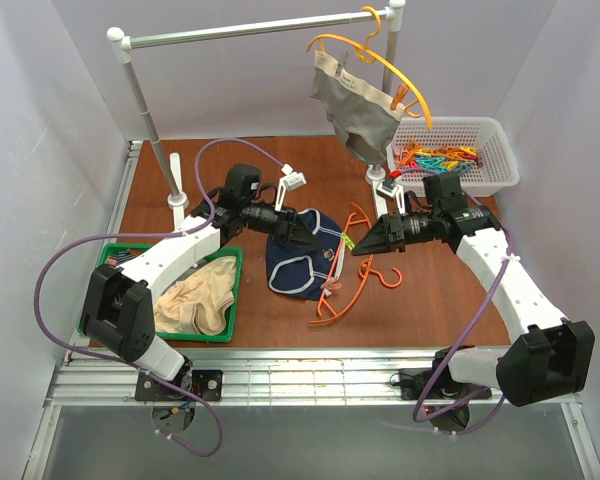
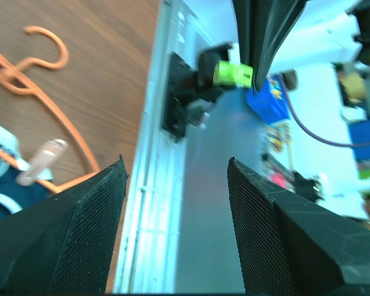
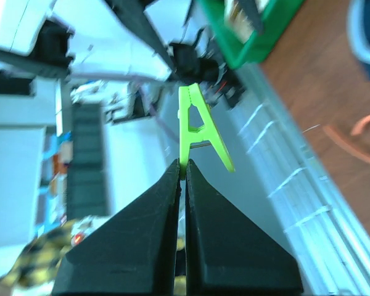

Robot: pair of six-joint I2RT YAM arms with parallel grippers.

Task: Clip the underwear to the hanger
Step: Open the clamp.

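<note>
While flat, underwear [image 1: 298,268] beneath left hand [image 1: 303,238]

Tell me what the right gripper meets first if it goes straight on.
Probably the hanger, overlapping the underwear, just ahead of the right gripper and its green clothespin; height is unclear.

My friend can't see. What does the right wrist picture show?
The right gripper pinches a green peg by one end, shut tight. Behind it, blurred, lie the brown table and a bit of the orange hanger.
</note>
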